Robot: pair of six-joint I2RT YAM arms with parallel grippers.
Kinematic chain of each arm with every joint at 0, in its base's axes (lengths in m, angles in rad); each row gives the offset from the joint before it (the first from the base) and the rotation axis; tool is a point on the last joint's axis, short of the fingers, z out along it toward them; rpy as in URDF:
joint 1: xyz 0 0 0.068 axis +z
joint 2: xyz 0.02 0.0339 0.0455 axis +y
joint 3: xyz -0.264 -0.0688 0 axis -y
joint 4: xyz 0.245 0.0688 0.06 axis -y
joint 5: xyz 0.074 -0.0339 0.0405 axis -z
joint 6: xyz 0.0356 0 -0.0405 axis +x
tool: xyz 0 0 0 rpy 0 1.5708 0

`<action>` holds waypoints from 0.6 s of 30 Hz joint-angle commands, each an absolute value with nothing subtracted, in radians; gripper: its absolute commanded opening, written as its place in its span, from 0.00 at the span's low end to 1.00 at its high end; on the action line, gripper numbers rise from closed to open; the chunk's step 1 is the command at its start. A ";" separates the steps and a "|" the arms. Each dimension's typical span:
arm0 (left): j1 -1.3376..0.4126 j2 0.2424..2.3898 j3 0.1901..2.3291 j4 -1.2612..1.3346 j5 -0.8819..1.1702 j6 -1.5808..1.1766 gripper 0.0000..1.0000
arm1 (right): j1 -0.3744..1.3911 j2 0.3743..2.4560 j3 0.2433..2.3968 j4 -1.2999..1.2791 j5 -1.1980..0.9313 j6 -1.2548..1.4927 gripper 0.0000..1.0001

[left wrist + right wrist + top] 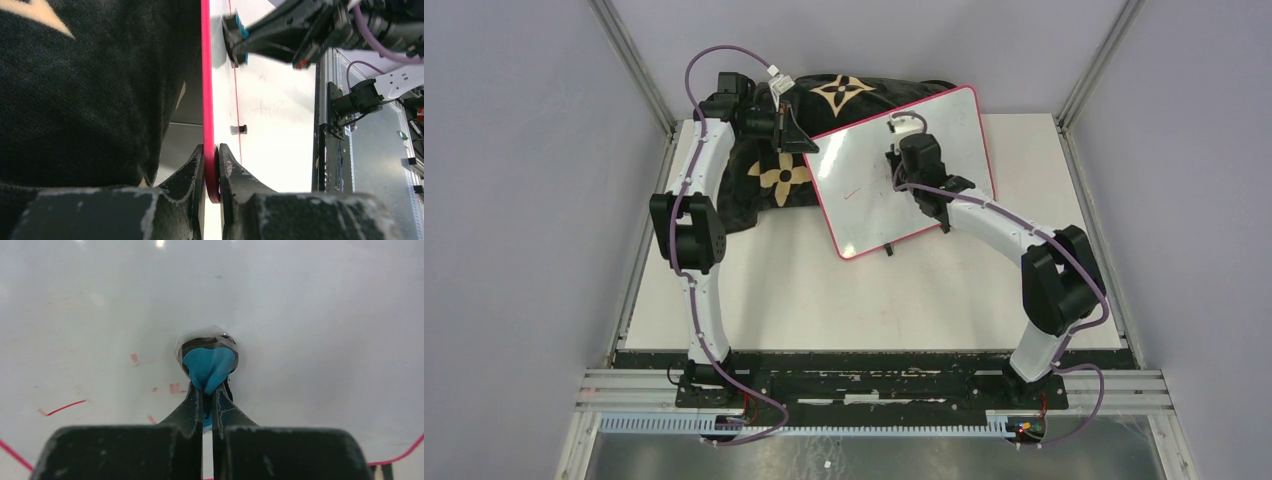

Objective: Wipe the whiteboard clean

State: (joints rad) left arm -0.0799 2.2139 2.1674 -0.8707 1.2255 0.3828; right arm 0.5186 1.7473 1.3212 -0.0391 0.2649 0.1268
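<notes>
Your left pincer (211,150) is clamped on the pink frame of the whiteboard (864,170), which leans on the cushion (774,180) — your right pincer (207,390) pinches a blue eraser pad (209,362) against it. The red marks (62,407) sit left of the pad, so sweep that way.

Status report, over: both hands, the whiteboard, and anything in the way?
Left hand shut on the whiteboard frame. Right hand shut on a blue eraser, against the board. Red marks left on it. Black cushion behind, not blocking.
</notes>
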 commanded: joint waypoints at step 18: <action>-0.103 2.192 2.201 -0.909 1.234 0.453 0.03 | 0.497 1.753 1.282 -0.035 0.311 0.150 0.01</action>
State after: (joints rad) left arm -0.0822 2.2139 2.1685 -0.8673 1.2140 0.3836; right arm 0.6411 1.7809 1.3117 -0.0414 0.2035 0.1394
